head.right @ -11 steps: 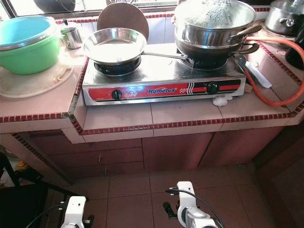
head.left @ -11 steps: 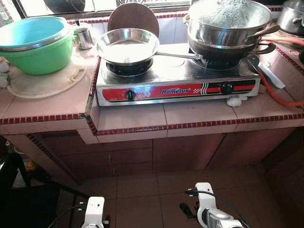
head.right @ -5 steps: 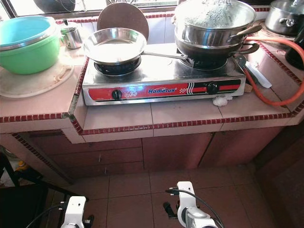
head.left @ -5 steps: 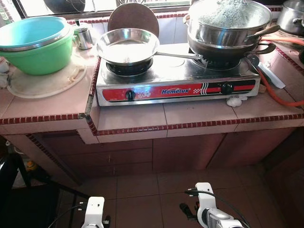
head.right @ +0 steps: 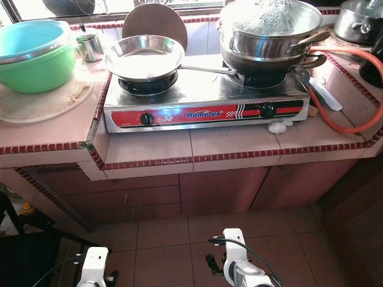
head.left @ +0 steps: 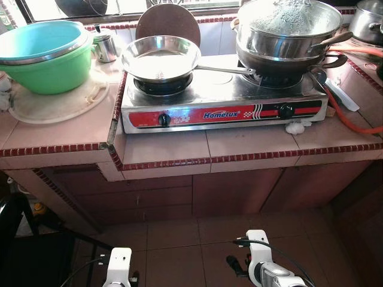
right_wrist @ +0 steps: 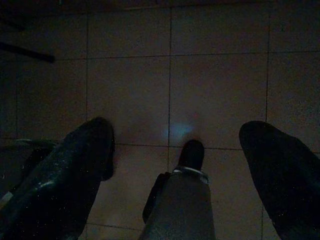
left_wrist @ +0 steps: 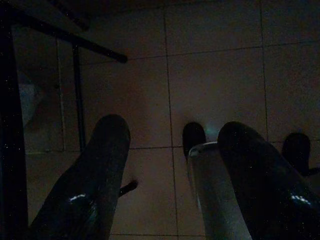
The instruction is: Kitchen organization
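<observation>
A steel frying pan (head.left: 160,57) sits on the left burner of a two-burner gas stove (head.left: 221,111) on the tiled counter. On the right burner stand stacked steel pots under a steamed-up lid (head.left: 288,28). A green basin with a blue one inside (head.left: 45,57) rests on a white tray (head.left: 60,105) at the left. Both arms hang low over the floor, the left arm (head.left: 118,269) and the right arm (head.left: 263,272). In the dark wrist views the left gripper (left_wrist: 172,135) and the right gripper (right_wrist: 182,135) are open above floor tiles, holding nothing.
A round brown board (head.left: 168,21) leans at the window behind the pan, beside a small steel cup (head.left: 106,46). An orange gas hose (head.left: 353,122) loops right of the stove, near a white lump (head.left: 295,126). Another pot (head.left: 368,18) stands far right. A dark frame (head.left: 24,227) stands lower left.
</observation>
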Controlling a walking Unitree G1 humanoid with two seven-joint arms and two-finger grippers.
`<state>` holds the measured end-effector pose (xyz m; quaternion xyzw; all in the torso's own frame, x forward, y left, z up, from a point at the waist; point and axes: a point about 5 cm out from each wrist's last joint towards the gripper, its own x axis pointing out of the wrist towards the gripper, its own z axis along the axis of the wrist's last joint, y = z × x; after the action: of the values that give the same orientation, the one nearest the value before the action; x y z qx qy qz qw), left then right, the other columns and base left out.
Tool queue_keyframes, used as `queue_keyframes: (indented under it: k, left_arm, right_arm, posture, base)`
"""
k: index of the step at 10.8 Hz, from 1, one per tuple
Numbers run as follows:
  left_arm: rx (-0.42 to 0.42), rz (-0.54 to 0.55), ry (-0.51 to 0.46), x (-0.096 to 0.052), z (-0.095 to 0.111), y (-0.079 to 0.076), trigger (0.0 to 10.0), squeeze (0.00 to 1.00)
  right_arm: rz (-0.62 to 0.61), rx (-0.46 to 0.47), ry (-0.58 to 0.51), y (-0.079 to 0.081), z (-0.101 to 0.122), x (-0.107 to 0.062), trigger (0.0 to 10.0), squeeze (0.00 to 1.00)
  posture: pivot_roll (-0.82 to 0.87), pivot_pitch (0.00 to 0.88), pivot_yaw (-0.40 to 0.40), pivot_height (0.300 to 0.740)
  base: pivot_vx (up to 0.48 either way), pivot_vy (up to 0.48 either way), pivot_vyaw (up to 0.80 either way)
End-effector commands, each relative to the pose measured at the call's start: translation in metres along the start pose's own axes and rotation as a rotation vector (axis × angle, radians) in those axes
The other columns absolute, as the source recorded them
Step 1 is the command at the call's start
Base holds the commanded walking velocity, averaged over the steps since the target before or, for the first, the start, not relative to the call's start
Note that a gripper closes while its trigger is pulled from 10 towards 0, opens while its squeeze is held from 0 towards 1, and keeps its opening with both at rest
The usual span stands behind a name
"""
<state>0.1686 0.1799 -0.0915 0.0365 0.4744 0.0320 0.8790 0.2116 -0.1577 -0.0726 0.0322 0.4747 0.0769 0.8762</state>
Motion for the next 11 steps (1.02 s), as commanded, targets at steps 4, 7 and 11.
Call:
queue_keyframes:
  k: [4, 7, 11]
  left_arm:
    - [-0.062, -0.001, 0.046, 0.001, 0.001, 0.009, 10.0, 0.00]
    - [0.000, -0.022, 0.093, -0.001, -0.010, 0.011, 10.0, 0.00]
    - [-0.032, -0.076, 0.069, -0.001, -0.008, 0.006, 10.0, 0.00]
  right_arm:
    - [-0.088, -0.280, 0.031, 0.007, 0.011, 0.003, 10.0, 0.00]
    - [-0.094, -0.360, 0.046, 0.000, 0.008, 0.001, 10.0, 0.00]
    - [-0.118, -0.190, 0.027, -0.005, 0.011, 0.001, 10.0, 0.00]
  posture:
    - [-0.05, 0.000, 0.055, 0.740]
    - [-0.06, 0.000, 0.051, 0.740]
    - [-0.06, 0.000, 0.053, 0.740]
  base:
    - [0.000, 0.000, 0.00]
    - [0.000, 0.000, 0.00]
    - [0.000, 0.000, 0.00]
